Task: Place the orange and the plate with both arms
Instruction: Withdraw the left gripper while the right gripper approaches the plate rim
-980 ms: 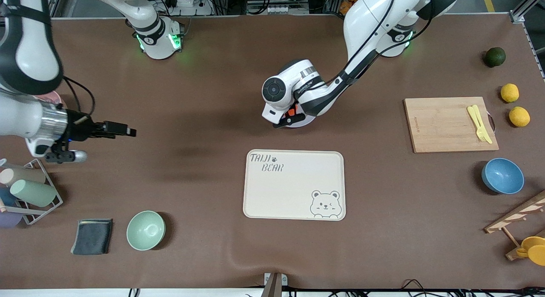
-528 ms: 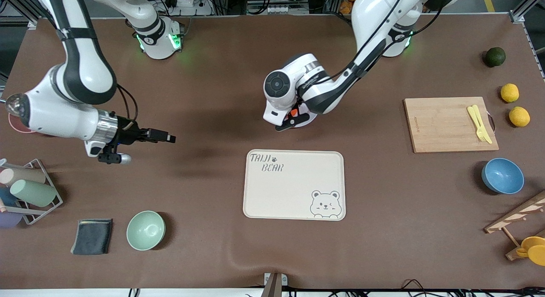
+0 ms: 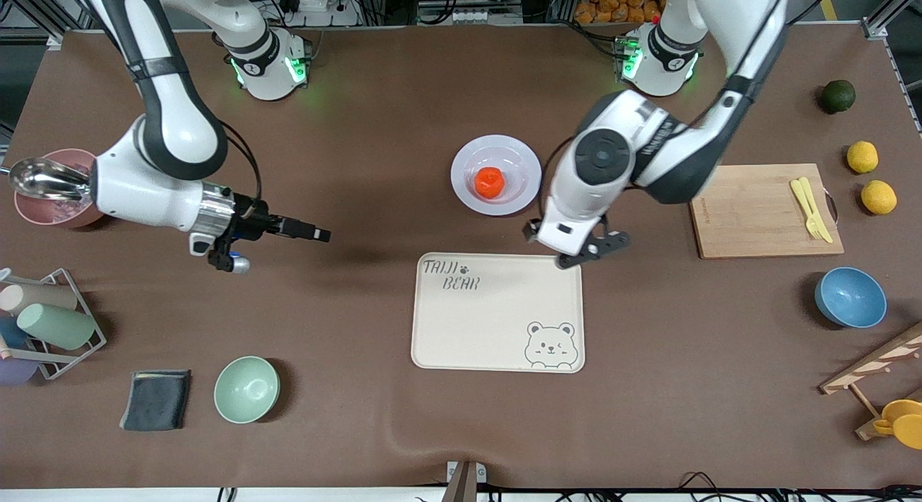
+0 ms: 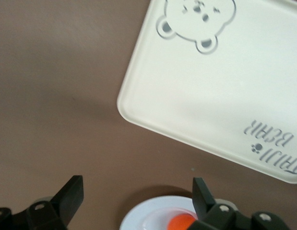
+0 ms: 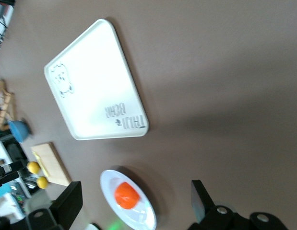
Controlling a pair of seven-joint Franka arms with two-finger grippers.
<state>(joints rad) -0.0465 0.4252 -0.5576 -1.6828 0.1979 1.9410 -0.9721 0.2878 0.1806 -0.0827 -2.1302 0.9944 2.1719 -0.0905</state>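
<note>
The bear tray (image 3: 497, 312) sits nearer the camera, the plate (image 3: 522, 192) just farther with the orange (image 3: 489, 182) on it, and with my left gripper (image 3: 592, 251) and right gripper (image 3: 306, 232) both spread empty, a sloppy rim grab could roll it off.

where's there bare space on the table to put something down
Bare: the tray, and the tabletop between it and the blue bowl. Also between the tray and green bowl. Crowded: the plate holding the orange, with the left gripper close by.
</note>
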